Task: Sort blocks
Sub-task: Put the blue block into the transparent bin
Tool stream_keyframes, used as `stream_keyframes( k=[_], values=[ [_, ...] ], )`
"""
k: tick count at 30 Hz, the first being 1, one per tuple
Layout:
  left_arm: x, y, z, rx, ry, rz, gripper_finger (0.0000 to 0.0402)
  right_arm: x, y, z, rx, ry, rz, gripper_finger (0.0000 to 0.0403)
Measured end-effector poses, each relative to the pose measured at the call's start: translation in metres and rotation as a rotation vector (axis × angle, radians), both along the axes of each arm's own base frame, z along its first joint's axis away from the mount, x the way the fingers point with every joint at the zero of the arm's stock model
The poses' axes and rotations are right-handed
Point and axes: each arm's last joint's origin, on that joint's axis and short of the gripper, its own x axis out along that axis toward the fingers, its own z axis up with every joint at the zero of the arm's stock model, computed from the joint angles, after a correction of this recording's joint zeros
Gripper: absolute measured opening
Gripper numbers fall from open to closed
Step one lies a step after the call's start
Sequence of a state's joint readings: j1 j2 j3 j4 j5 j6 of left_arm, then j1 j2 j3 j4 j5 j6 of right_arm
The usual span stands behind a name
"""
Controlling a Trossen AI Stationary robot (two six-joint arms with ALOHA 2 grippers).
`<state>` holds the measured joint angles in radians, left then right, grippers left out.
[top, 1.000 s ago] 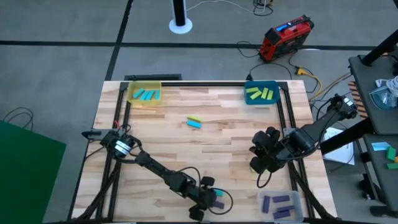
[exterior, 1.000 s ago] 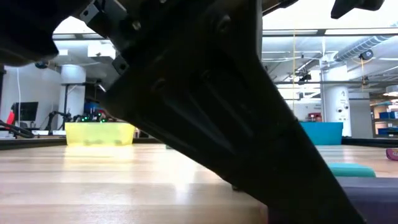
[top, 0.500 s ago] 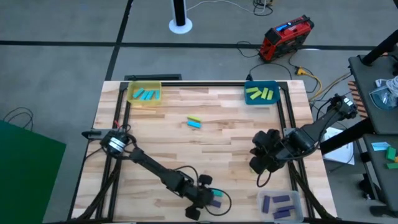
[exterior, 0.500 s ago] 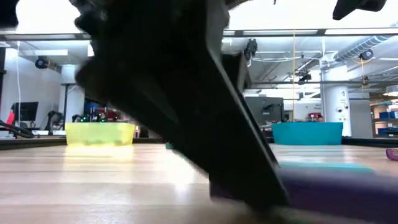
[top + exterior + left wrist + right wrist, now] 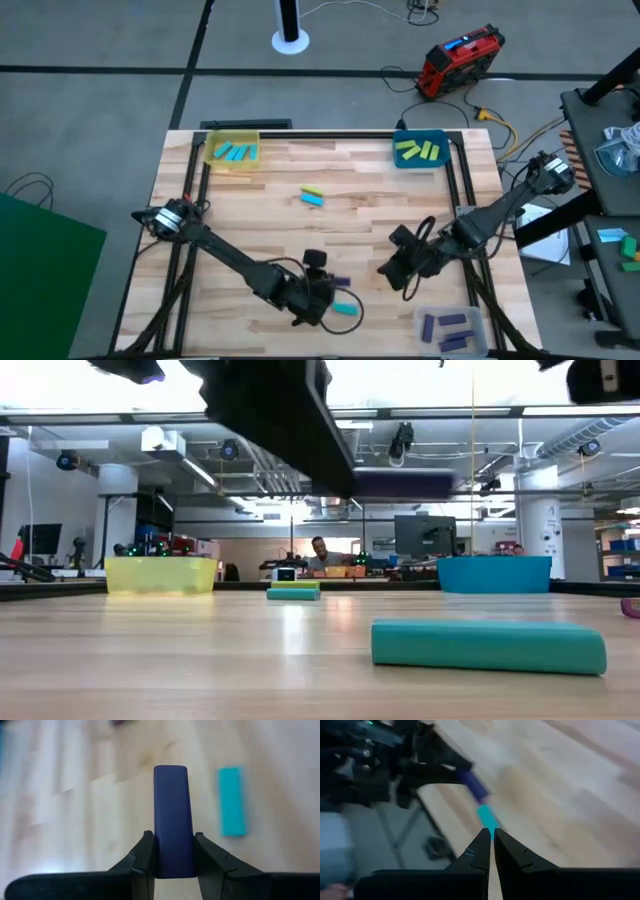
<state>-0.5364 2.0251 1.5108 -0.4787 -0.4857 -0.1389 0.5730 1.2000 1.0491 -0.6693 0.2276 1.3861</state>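
Purple block [image 5: 173, 820] sits clamped between my left fingers [image 5: 144, 855], end pointing out past the tips; in the high view my left gripper [image 5: 322, 284] is at lower centre of the frame, and the block [image 5: 340, 283] pokes from it toward the right; in the low view the block [image 5: 400, 482] hangs above the table [image 5: 370, 215], upper centre, clear of the wood. A cyan block [image 5: 345, 308] lies flat on the table just below my left gripper; it shows large at lower right of the low view [image 5: 488, 647] and beside the purple one in the left wrist view [image 5: 231, 801]. My right gripper [image 5: 394, 274] is right of centre in the lower half of the high view, near the left one; its fingers [image 5: 480, 851] are pressed together on nothing. A yellow-green block [image 5: 312, 190] and another cyan one [image 5: 313, 200] lie touching at the middle of the table. The yellow tray [image 5: 218, 158] at upper left holds cyan blocks [image 5: 234, 152]; the blue tray [image 5: 442, 148] at upper right holds yellow-green ones [image 5: 418, 152]; the clear tray [image 5: 482, 330] at lower right holds purple ones [image 5: 448, 323].
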Motion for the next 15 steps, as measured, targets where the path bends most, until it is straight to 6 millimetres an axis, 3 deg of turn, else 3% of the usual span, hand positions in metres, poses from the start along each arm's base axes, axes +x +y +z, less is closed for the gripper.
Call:
stream_keyframes(
  k=[4,8,15],
  values=[
    [-0.005,0.011,0.017,0.110,-0.036,0.057,0.0076,0.014,-0.003,-0.013,0.066,-0.152,-0.042,0.0028],
    [-0.015,0.028,0.021,0.174,-0.037,0.111,0.0076,0.022,-0.015,-0.029,0.038,-0.218,-0.100,0.0077],
    [-0.039,0.063,0.029,0.146,-0.200,0.182,0.0076,0.028,-0.037,-0.045,-0.199,-0.276,-0.099,0.0176]
  ],
)
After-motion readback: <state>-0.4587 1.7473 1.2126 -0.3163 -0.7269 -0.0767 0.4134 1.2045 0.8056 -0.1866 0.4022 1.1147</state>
